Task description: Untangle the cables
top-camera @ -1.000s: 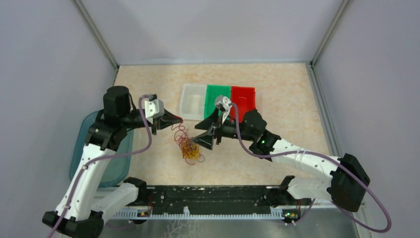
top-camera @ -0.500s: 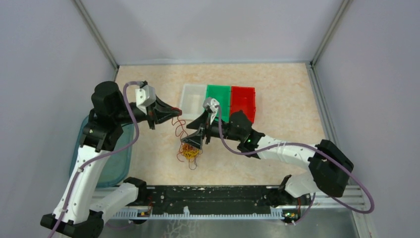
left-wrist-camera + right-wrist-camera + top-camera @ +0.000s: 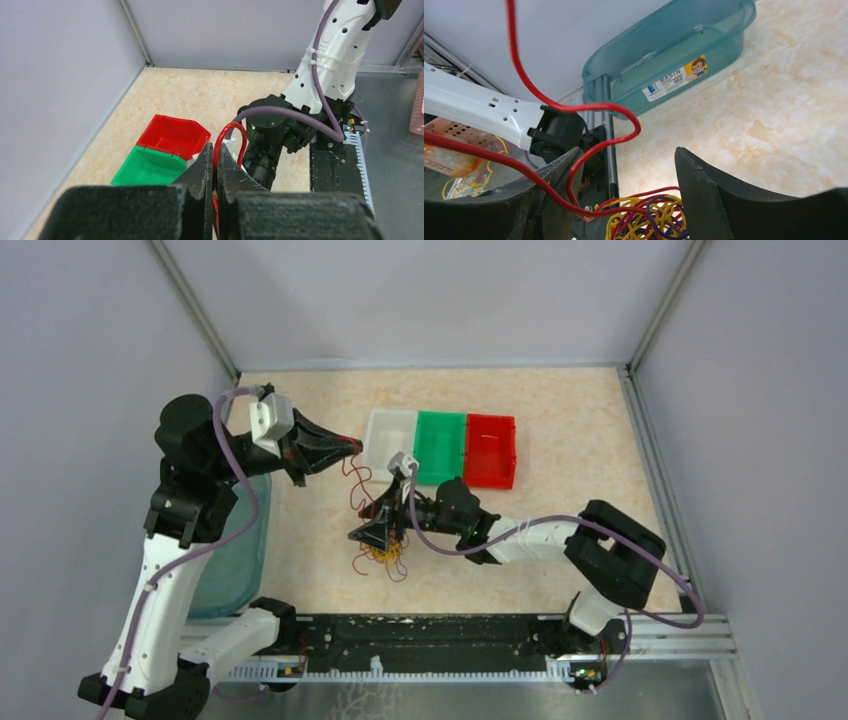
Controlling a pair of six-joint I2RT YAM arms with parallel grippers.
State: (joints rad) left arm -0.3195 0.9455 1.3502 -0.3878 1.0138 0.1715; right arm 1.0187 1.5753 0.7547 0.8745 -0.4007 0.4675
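In the top view the left gripper is raised at about 11 o'clock from the tangle of cables. Its jaws are pressed together on the red cable, which falls in curls from the fingers down to the heap. The tangle, a mix of yellow, red and dark purple strands, hangs above the table at about 7 o'clock from the white bin.

The right gripper hovers right over the tangle with its jaws wide apart and nothing clamped. In its wrist view the heap sits low between the two fingers, while the red strand crosses the finger at 9 o'clock and loops into the gap.

We judge that the step in hand is to hold the heap with the right arm while the left arm draws the red cable out.

To do it well, we should:
- first move the right gripper a little toward 3 o'clock in its own view, so that the red strand stays outside the jaws;
- lower it until the fingers stand on both sides of the yellow and purple strands, and only then close;
- after that, pull with the left arm slowly toward 11 o'clock and upward, without loosening its grip.

If the whole heap rises together, we think it is better to stop and take a new hold, because a hard pull may only tighten the knots.
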